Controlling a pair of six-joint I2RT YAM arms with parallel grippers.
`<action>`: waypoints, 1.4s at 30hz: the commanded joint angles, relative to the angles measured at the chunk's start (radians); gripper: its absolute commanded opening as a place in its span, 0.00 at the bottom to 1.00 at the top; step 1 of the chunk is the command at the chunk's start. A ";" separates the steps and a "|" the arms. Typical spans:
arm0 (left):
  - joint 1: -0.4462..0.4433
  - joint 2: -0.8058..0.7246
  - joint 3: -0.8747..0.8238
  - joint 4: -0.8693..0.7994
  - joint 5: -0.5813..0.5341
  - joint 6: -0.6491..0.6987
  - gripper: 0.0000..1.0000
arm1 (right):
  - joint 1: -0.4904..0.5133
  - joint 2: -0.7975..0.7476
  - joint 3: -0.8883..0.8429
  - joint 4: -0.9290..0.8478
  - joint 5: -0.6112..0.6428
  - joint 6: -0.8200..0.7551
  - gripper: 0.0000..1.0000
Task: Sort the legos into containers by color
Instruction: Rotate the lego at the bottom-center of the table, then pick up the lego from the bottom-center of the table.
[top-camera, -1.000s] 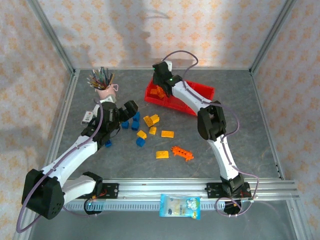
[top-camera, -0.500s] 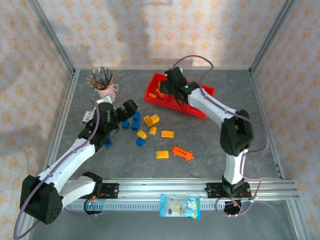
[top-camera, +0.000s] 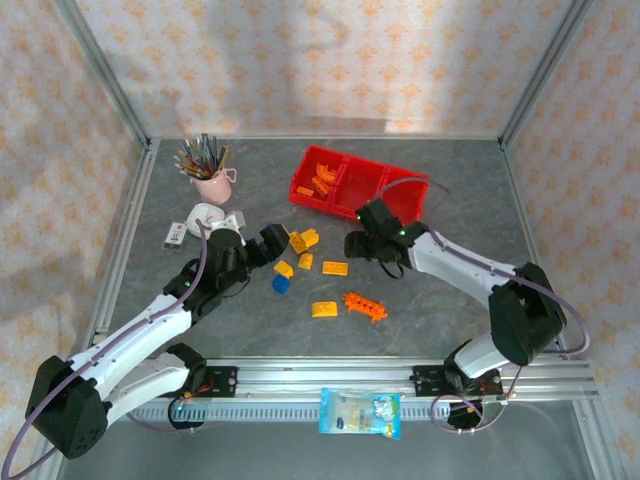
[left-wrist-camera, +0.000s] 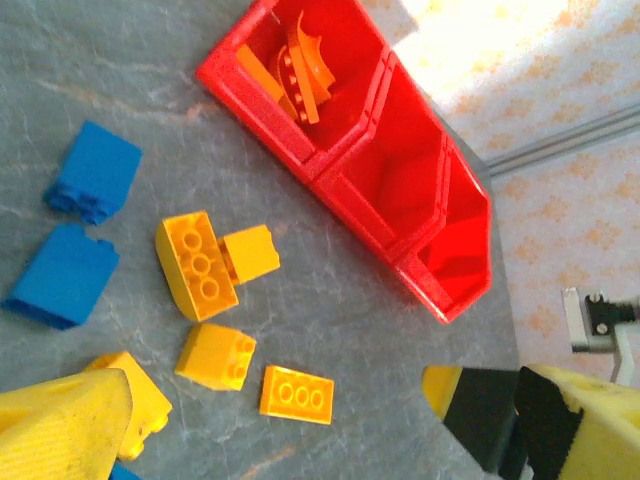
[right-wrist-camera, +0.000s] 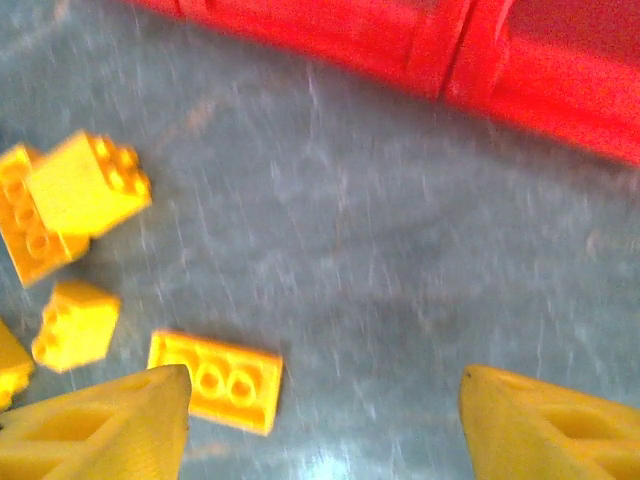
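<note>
The right gripper (right-wrist-camera: 325, 385) is hanging open and empty, a flat yellow lego (right-wrist-camera: 215, 382) at its 9 o'clock; the left gripper (top-camera: 273, 240) is gaping too, containers (left-wrist-camera: 355, 215) at 1 o'clock.

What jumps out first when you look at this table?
The bright red containers at the back of the table grab the eye first, with orange legos piled in the left end bin. Next come the yellow legos scattered mid-table, and a pink cup of pencils at the back left.
</note>
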 joint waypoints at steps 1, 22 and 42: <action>-0.019 -0.013 -0.026 0.043 -0.037 -0.056 0.99 | 0.030 -0.061 -0.079 -0.011 -0.019 0.069 0.72; -0.032 -0.035 -0.041 0.008 -0.056 -0.062 0.99 | 0.256 -0.161 -0.287 0.049 -0.134 0.189 0.79; -0.031 -0.030 -0.033 -0.007 -0.076 -0.053 0.99 | 0.330 0.047 -0.170 -0.048 0.019 0.130 0.54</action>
